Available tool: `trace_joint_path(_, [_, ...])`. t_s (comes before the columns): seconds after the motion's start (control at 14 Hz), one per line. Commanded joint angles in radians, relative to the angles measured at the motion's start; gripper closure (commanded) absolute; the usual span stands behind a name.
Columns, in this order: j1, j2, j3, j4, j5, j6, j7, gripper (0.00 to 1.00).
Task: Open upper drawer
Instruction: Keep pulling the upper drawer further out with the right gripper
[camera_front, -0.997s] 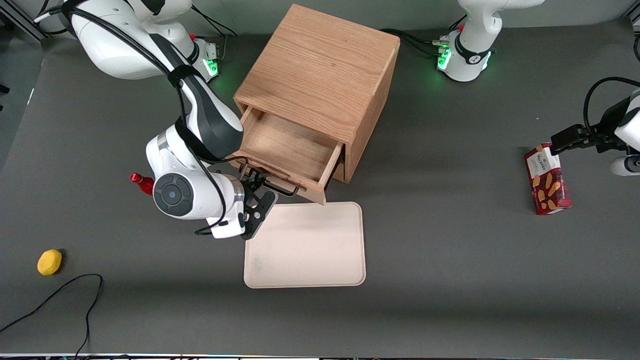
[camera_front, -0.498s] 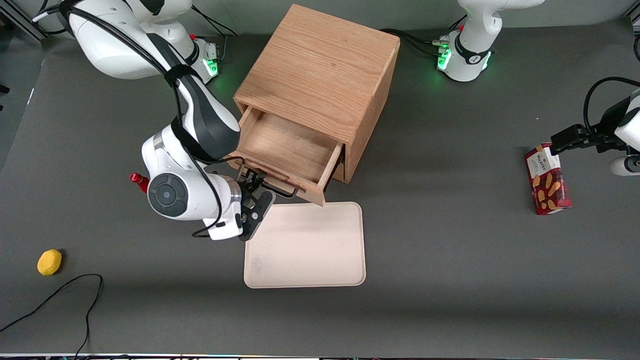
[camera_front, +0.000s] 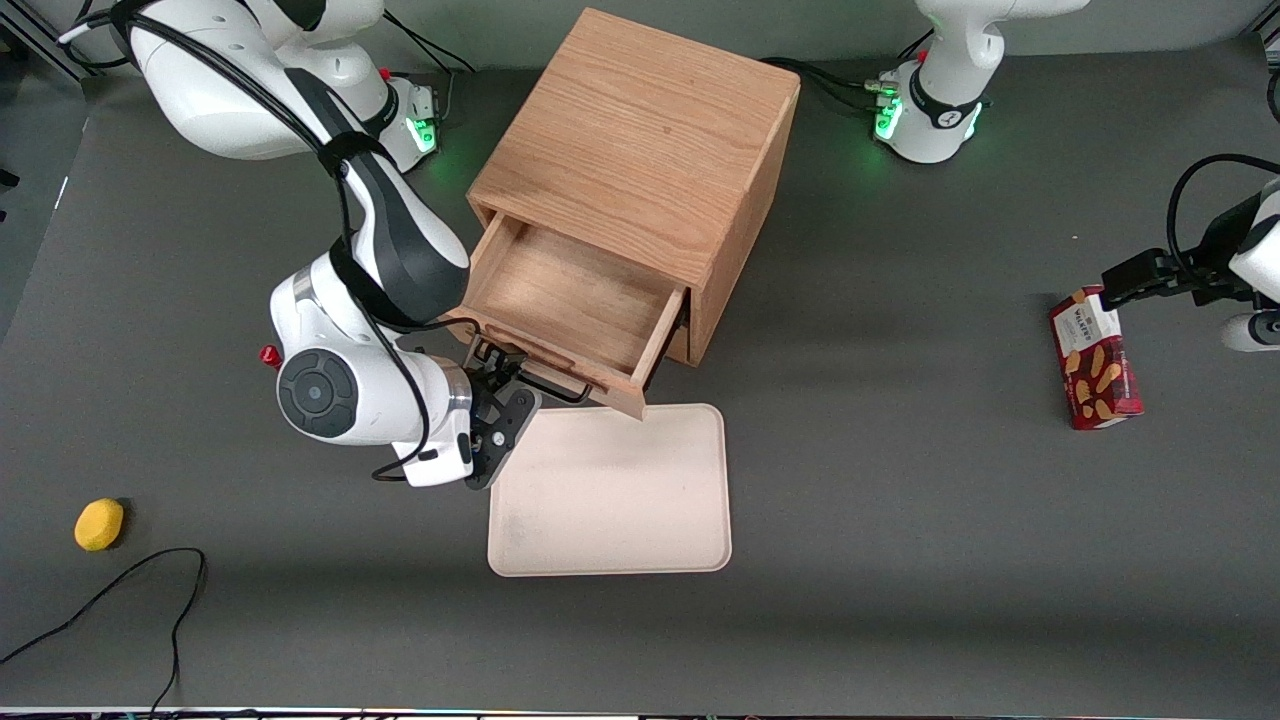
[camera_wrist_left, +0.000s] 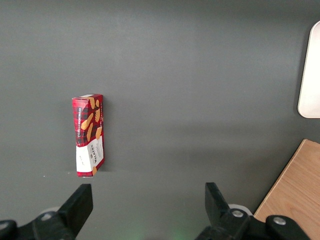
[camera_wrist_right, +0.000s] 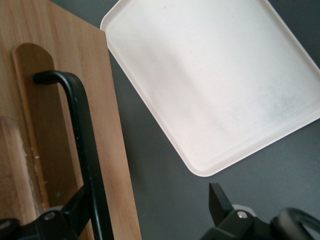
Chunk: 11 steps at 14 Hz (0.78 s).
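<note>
Dark grey matting covers the surface (camera_front: 900, 560) from end to end. Biggest on it is the cube-shaped wooden cabinet (camera_front: 640, 150), set at a slant near the arms' bases. Its upper drawer (camera_front: 570, 305) stands pulled well out toward the front camera, showing a bare wooden floor inside; the drawer's front panel (camera_wrist_right: 70, 125) carries a thin black bar handle (camera_wrist_right: 85, 145).

Just in front of the open drawer lies a cream-coloured tray (camera_front: 610, 490), flat on the surface, with one corner close under the drawer's front edge; the wrist view shows a strip of grey between tray (camera_wrist_right: 215, 85) and wood.

The working arm reaches down beside the cabinet, and its tool (camera_front: 497, 375) sits at the drawer front, at the handle end toward the working arm's side. In the right wrist view the tool (camera_wrist_right: 150, 205) is spread wide: one finger (camera_wrist_right: 75, 210) lies against the wood next to the bar, the other finger (camera_wrist_right: 218, 200) hangs over bare grey surface, so the bar is not clamped.

Toward the parked arm's end of the surface lies a red biscuit box (camera_front: 1093, 358), flat on its side. Toward the working arm's end sits a small yellow lemon-like object (camera_front: 99, 524), with a black cable (camera_front: 120, 590) curling nearer the camera. A small red cap (camera_front: 269, 354) peeks out from under the working arm.
</note>
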Motion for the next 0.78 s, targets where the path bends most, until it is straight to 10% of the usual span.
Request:
trace_joint_path(0.0, [-0.003,0.030,0.002,0.038,-0.008,0.027,-0.021,0.00])
trace_joint_path(0.71, [-0.002,0.016,-0.016,0.041,-0.035,0.039,-0.053,0.00])
